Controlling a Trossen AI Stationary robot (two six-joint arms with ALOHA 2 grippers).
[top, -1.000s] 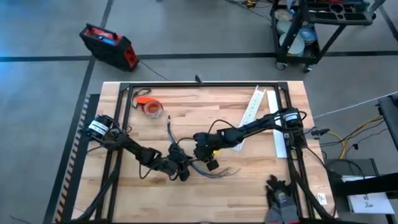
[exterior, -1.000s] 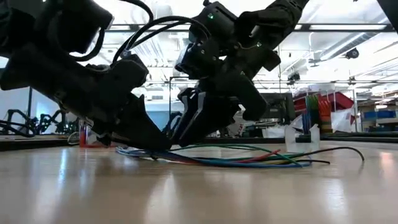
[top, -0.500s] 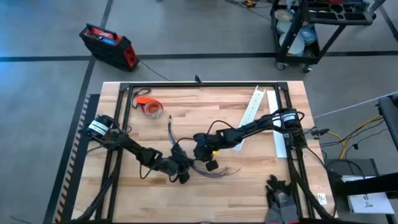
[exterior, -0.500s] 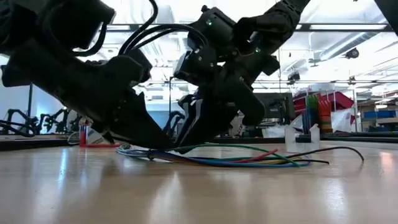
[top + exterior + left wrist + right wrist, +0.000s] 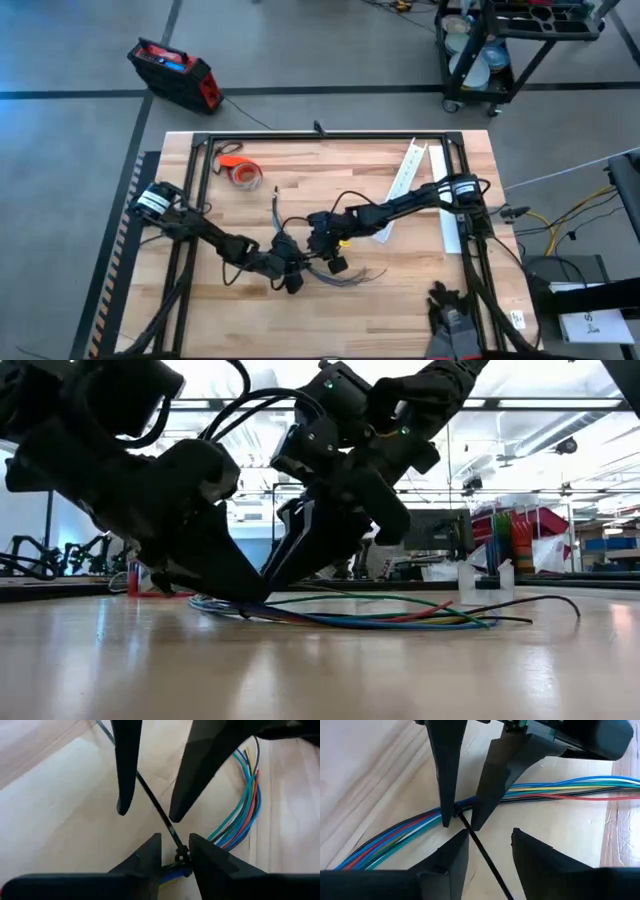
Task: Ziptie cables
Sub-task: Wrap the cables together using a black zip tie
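The cables are a bundle of green, blue, red and dark wires lying flat on the wooden table, just right of its middle. They also show in the high view. My left gripper is shut on the bundle's middle, where the thin dark ziptie goes round it. The ziptie's free strap runs away between the fingers of my right gripper. That gripper is open, with its tips close to the left gripper's. Whether the strap touches a finger I cannot tell. My left gripper pinches the ziptie's small head and the cables beneath it between its two fingers. The fingers slant down from the table's left and lie across the bundle. The bundle's long part rests on the table.
An orange tape roll lies at the far left. A long white slotted channel lies at the far right, and a white strip lies along the right edge. A black frame borders the table. Bare wood shows along the near edge.
My right gripper has moved a little toward the table's left and tipped lower, so its fingertips now stand right beside my left gripper's at the bundle. The cables have stayed flat on the table.
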